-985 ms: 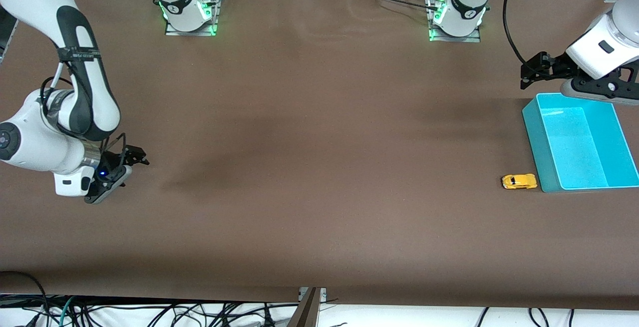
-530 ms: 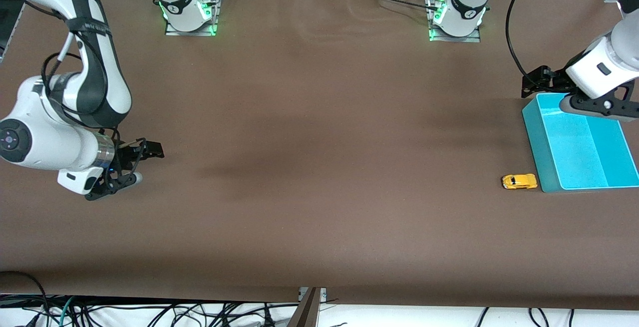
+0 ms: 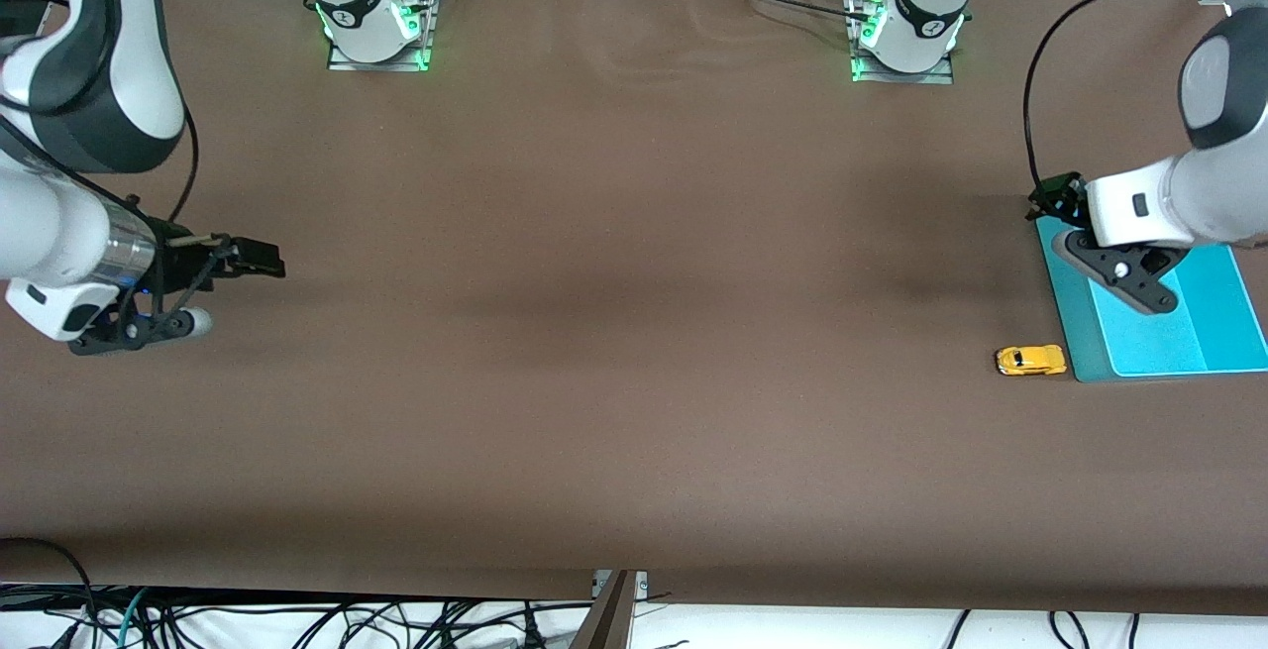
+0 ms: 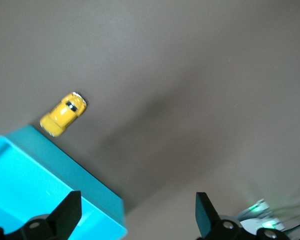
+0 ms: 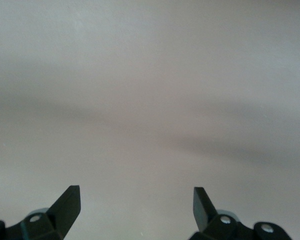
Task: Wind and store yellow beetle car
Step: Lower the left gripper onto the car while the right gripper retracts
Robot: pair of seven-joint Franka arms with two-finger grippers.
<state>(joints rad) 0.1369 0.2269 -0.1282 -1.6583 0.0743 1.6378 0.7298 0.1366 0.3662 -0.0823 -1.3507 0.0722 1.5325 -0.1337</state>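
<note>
yellow beetle car (image 3: 1030, 360): lower right of the front view, on the brown table (image 3: 614, 332), at the left arm's end. On its wheels, lengthwise along the table edge. Nothing grips it.
car vs bin: just beside the turquoise bin (image 3: 1223, 357), by the corner nearest the front camera. Touching or a hair apart, can't tell. In the left wrist view the car (image 4: 63, 114) shows upper left, off the bin's corner (image 4: 55, 180).
left gripper (image 3: 1058, 199): right edge of the front view, in the air over the bin's rim on the side toward the robot bases. Fingers spread wide, nothing between them; both tips (image 4: 69, 212) visible at the bottom of the left wrist view.
right gripper (image 3: 253, 261): left edge of the front view, mid-height, over bare table at the right arm's end. Well apart from car and bin. Fingers released, wide gap, empty; the right wrist view shows only table between the tips (image 5: 70, 200).
bin: open top, inside looks empty where the left arm doesn't cover it.
bases: both along the top of the front view, green lights on.
</note>
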